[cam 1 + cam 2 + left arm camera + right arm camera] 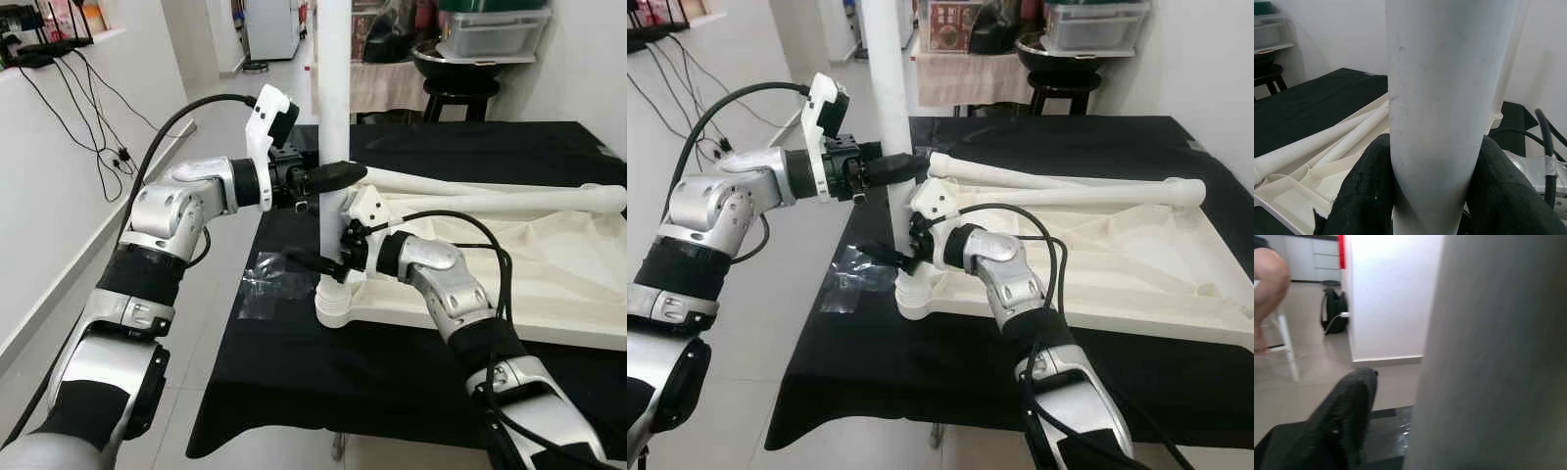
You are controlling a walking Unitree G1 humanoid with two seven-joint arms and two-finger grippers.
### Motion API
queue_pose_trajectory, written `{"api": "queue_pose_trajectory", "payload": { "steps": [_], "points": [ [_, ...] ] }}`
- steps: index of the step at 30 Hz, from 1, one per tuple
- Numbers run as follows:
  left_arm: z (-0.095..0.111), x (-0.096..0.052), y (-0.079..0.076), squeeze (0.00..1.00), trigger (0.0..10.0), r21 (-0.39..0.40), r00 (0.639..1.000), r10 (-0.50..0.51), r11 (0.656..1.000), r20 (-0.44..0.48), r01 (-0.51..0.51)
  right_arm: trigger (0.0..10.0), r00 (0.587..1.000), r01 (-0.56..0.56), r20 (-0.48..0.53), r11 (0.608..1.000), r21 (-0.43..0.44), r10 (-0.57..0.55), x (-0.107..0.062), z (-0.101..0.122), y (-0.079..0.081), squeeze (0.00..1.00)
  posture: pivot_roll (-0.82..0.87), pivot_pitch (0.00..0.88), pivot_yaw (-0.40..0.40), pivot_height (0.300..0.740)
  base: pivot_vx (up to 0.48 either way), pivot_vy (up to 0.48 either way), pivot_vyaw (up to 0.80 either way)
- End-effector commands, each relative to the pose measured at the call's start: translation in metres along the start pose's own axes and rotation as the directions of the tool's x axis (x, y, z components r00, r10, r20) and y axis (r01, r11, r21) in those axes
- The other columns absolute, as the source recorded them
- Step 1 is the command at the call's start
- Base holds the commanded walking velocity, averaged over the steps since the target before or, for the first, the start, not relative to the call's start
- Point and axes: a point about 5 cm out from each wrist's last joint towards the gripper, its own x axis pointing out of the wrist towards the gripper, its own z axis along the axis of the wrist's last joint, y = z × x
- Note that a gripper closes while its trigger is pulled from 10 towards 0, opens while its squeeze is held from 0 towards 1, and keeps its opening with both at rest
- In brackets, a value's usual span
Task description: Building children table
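Left wrist view: my left gripper [338, 177] jaws clench the upright white leg [333, 88]. Right gripper [318, 264] at its base, jaws' state unclear. Tabletop [549, 284] lies on table [294, 362].

My two arms are silver metal shells with black padded sleeves and black joint bands. Each wrist carries a white camera bracket. Black cables loop along both forearms. The fingers are long, black and textured.
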Motion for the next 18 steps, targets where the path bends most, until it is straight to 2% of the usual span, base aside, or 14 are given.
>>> {"api": "queue_pose_trajectory", "payload": {
  "steps": [1, 6, 13, 14, 15, 16, 18],
  "points": [
    [-0.004, 0.002, -0.004, 0.0, 0.0, -0.008, 0.999, -0.034, 0.999, -0.025, 0.034, 0.0, 0.998, -0.056, 0.019, 0.998, 0.015, 0.056, 0.006, 0.002, 0.002, 0.0, 0.06, 0.025, 0.06, 0.74, 0.0, 0.0, 0.0],
    [-0.004, 0.002, -0.004, 0.0, 0.0, 0.002, 0.999, -0.039, 0.999, -0.02, 0.039, 0.0, 0.997, -0.077, 0.036, 0.995, 0.06, 0.075, 0.008, 0.0, -0.002, 0.0, 0.06, 0.027, 0.058, 0.74, 0.0, 0.0, 0.0],
    [-0.004, 0.001, -0.002, 0.0, 0.0, 0.005, 1.0, -0.018, 1.0, -0.017, 0.018, 0.0, 0.998, -0.047, 0.043, 0.996, 0.071, 0.044, 0.008, -0.005, -0.004, 0.0, 0.07, 0.029, 0.058, 0.74, 0.0, 0.0, 0.0],
    [-0.004, 0.0, -0.001, 0.3, 0.4, -0.005, 1.0, -0.01, 1.0, -0.009, 0.01, 0.0, 0.999, -0.023, 0.042, 0.997, 0.077, 0.02, 0.007, -0.007, -0.005, 0.0, 0.06, 0.029, 0.058, 0.74, 0.0, 0.0, 0.0],
    [-0.004, 0.0, 0.001, 1.0, 9.1, -0.027, 1.0, 0.005, 1.0, -0.002, -0.005, 0.0, 0.999, 0.021, 0.031, 0.997, 0.079, -0.023, 0.006, -0.01, -0.006, 0.0, 0.06, 0.029, 0.058, 0.74, 0.0, 0.0, 0.0],
    [-0.003, 0.0, 0.003, 1.0, 10.0, -0.028, 0.999, 0.032, 0.999, -0.001, -0.032, 0.0, 0.998, 0.067, 0.012, 0.994, 0.084, -0.068, 0.007, -0.015, -0.005, 0.0, 0.06, 0.03, 0.056, 0.74, 0.0, 0.0, 0.0],
    [-0.002, 0.001, 0.006, 1.0, 10.0, -0.03, 0.998, 0.069, 0.997, 0.004, -0.069, 0.0, 0.988, 0.153, -0.014, 0.984, 0.095, -0.153, 0.009, -0.023, -0.003, 0.0, 0.05, 0.031, 0.048, 0.74, 0.0, 0.0, 0.0]
  ]
}}
